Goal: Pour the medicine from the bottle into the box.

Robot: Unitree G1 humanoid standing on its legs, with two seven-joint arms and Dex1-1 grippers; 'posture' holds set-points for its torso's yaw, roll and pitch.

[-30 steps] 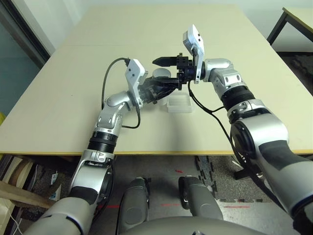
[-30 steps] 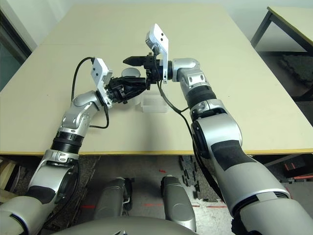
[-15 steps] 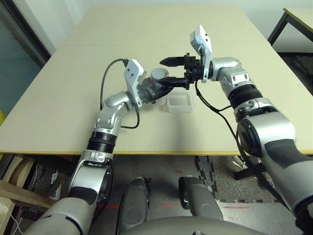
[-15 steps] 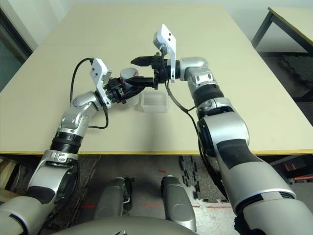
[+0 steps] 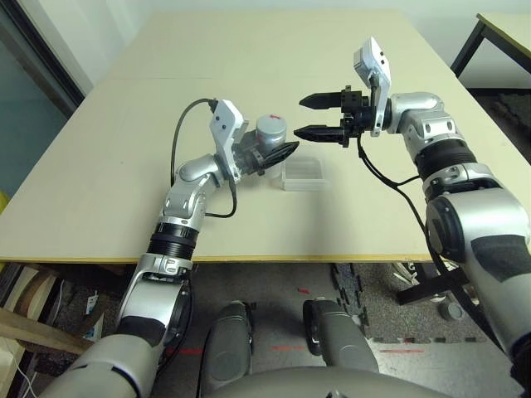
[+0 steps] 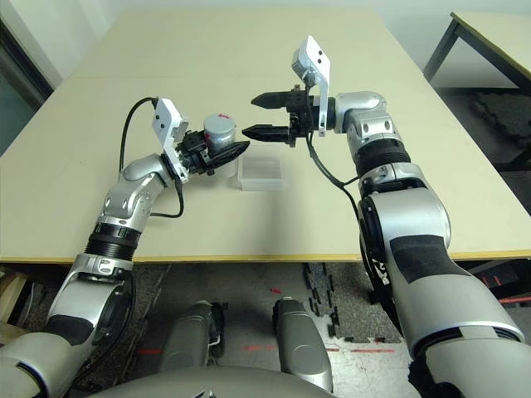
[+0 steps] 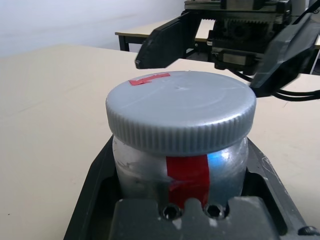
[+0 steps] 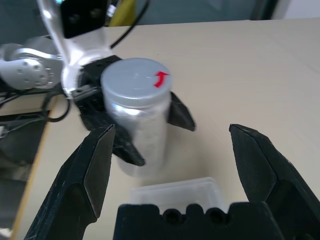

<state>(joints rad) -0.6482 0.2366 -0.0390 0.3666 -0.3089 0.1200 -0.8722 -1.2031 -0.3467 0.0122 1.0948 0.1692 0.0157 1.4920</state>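
Fingers (image 8: 182,114) round silver bottle (image 8: 145,120); grey ribbed cap (image 7: 180,110), red mark.

On our table (image 5: 191,66): bottle (image 8: 140,117) upright between the left gripper's (image 5: 278,157) fingers, cap (image 8: 135,80) on its mouth. Box (image 5: 304,176) just right of bottle, nearer us. Right gripper (image 5: 311,118) beyond the box, apart from the bottle. Second table (image 5: 510,29) far right.
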